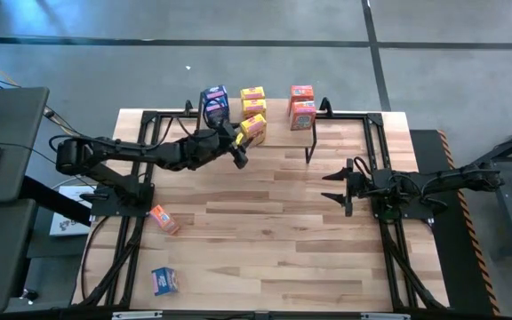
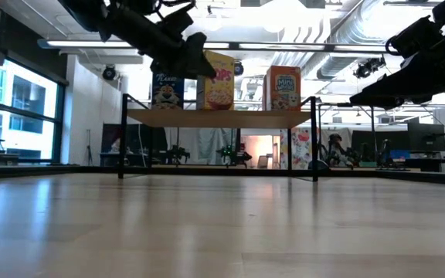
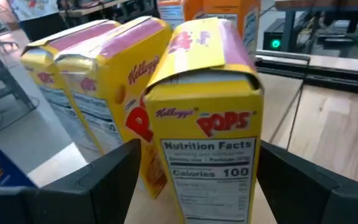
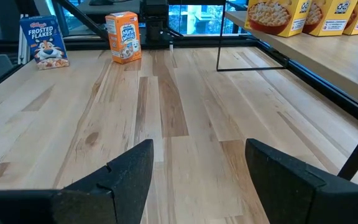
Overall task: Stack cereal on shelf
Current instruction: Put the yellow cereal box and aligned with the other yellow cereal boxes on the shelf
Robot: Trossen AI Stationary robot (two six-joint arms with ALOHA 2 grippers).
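The shelf (image 2: 222,117) stands at the table's far edge with cereal boxes upright on it: a blue one (image 1: 214,102), yellow ones (image 1: 252,98) and orange-red ones (image 1: 302,105). At the shelf's near edge stands another yellow box (image 3: 207,124). My left gripper (image 3: 197,180) is open, level with this box, with one finger on either side of it; a gap shows beside one finger. My right gripper (image 4: 197,180) is open over the table's right part and holds nothing.
An orange-red box (image 1: 164,219) and a blue box (image 1: 164,281) stand on the table near its left edge. They also show in the right wrist view, orange-red (image 4: 123,37) and blue (image 4: 44,42). The shelf's thin black legs (image 1: 310,142) reach down to the table. Bare wood lies between the arms.
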